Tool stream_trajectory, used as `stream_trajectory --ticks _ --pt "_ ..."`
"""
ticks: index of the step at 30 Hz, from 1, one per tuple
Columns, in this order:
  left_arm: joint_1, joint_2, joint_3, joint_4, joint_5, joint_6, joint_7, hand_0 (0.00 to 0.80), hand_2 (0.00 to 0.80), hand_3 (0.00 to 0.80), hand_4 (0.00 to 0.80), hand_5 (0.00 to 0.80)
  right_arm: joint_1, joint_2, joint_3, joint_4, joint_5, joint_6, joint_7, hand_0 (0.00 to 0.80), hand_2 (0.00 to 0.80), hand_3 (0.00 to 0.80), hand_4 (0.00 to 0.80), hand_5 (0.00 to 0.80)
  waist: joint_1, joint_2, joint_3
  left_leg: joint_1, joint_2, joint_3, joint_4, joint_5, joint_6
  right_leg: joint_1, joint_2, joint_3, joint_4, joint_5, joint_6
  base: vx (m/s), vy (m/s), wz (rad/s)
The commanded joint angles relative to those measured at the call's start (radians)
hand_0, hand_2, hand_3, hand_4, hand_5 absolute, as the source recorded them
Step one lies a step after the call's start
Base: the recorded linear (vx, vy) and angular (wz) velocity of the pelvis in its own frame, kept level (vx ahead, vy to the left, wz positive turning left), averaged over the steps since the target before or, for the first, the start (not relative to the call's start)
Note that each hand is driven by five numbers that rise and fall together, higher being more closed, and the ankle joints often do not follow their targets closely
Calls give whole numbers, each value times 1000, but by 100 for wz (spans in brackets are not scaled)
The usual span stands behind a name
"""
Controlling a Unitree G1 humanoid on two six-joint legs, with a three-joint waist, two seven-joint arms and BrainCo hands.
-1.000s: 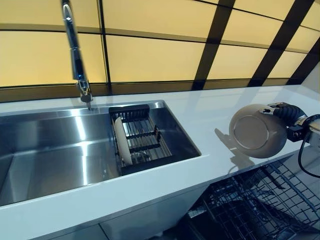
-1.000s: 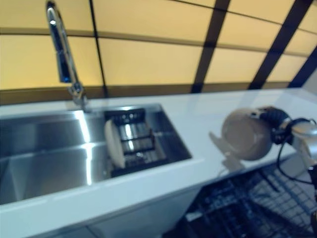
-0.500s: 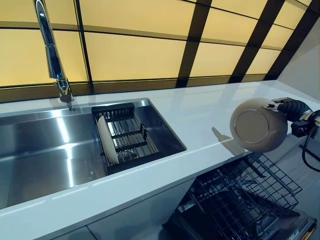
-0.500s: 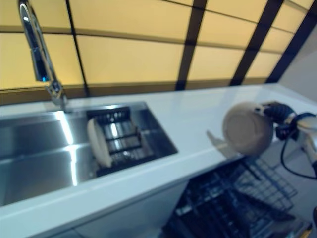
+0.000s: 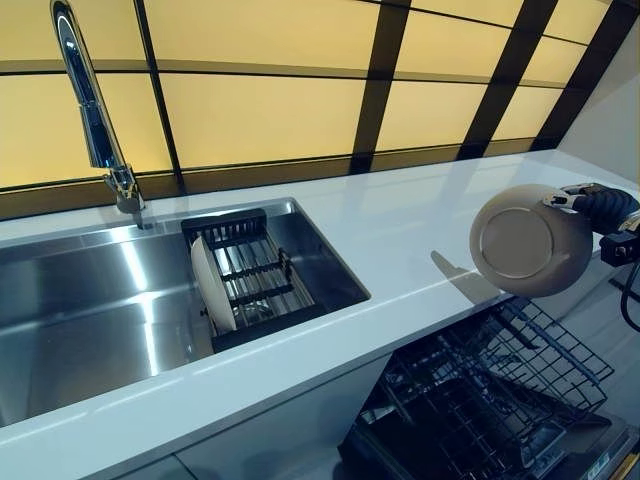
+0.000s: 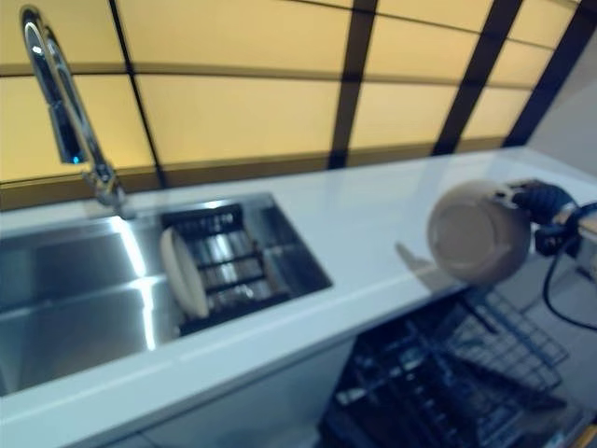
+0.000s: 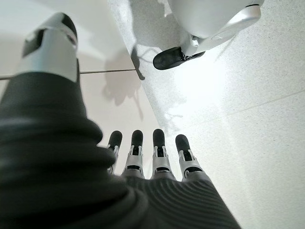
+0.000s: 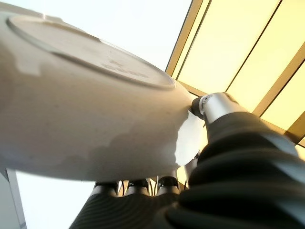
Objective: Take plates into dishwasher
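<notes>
My right hand [image 5: 601, 207] is shut on the rim of a beige plate [image 5: 528, 241] and holds it on edge, underside toward me, in the air over the counter's right end above the open dishwasher rack [image 5: 500, 395]. In the right wrist view the thumb [image 8: 213, 106] presses the plate's [image 8: 81, 119] rim and the fingers are hidden behind it. A second pale plate [image 5: 212, 286] stands on edge in the black drying rack [image 5: 258, 278] in the sink. My left hand [image 7: 152, 155] shows only in the left wrist view, fingers straight, holding nothing, over the floor.
A steel sink [image 5: 90, 310] with a tall chrome faucet [image 5: 93, 110] is set in the white counter [image 5: 400, 230]. A yellow-panelled wall with dark frames runs behind. The dishwasher's pulled-out black wire rack sits below the counter's front edge at the right.
The camera has turned right, so the sink has shifted left. My right hand has held the plate nearly still, staying over the dishwasher rack.
</notes>
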Motion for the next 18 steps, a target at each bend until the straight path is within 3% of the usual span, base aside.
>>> stream_trajectory --ticks 1,3,5,7,8,10,12,18 --pt "-15 16 -5 28 -34 -7 26 0 0 0 0 0 -24 -70 -31 -44 31 -53 -6 800 800 800 800 800 9 -25 -23 -120 36 8 -15 164 -51 33 41 -9 40 9 -1 -73 -56 10" --pt "-16 20 -1 27 -31 -3 19 0 0 0 0 0 -29 -81 -25 -57 50 -51 -19 800 800 800 800 800 14 -26 -12 -127 42 -8 40 179 -54 28 44 -10 41 10 -11 -153 -73 3" --pt "-27 22 1 30 -25 1 8 0 0 0 0 0 -47 -102 -10 -48 69 -54 -15 800 800 800 800 800 -3 -48 -7 -119 47 -22 233 118 -44 8 21 -26 58 18 -27 -203 -48 4" --pt "-31 16 10 38 -31 -9 9 0 0 0 0 0 -66 -125 11 -27 92 -69 2 800 800 800 800 800 -17 -71 -12 -109 28 -79 367 54 -30 -13 -6 -16 59 45 -28 -146 33 3" --pt "-38 17 13 42 -35 -7 9 0 0 0 0 0 -69 -128 7 -20 92 -72 12 800 800 800 800 800 -30 -73 -23 -72 11 -98 317 8 -15 -35 -17 -13 66 54 -18 -73 145 -13" --pt "-53 15 12 39 -42 8 13 0 0 0 0 0 -55 -123 -19 -13 85 -77 22 800 800 800 800 800 -51 -48 -39 30 -8 -136 143 -34 -15 -53 -16 -2 69 63 5 -50 177 -17" --pt "-66 13 -1 39 -31 11 14 0 0 0 0 0 4 -114 -75 -31 73 -77 -3 800 800 800 800 800 -63 -32 -45 78 -22 -132 40 -47 -11 -63 -23 -7 72 72 24 -65 96 23" --pt "-68 20 -27 53 -43 5 18 0 0 0 0 0 56 -98 -114 -31 49 -72 3 800 800 800 800 800 -66 -20 -62 86 -45 -137 -18 -50 4 -70 -26 -5 59 77 32 -27 40 15"
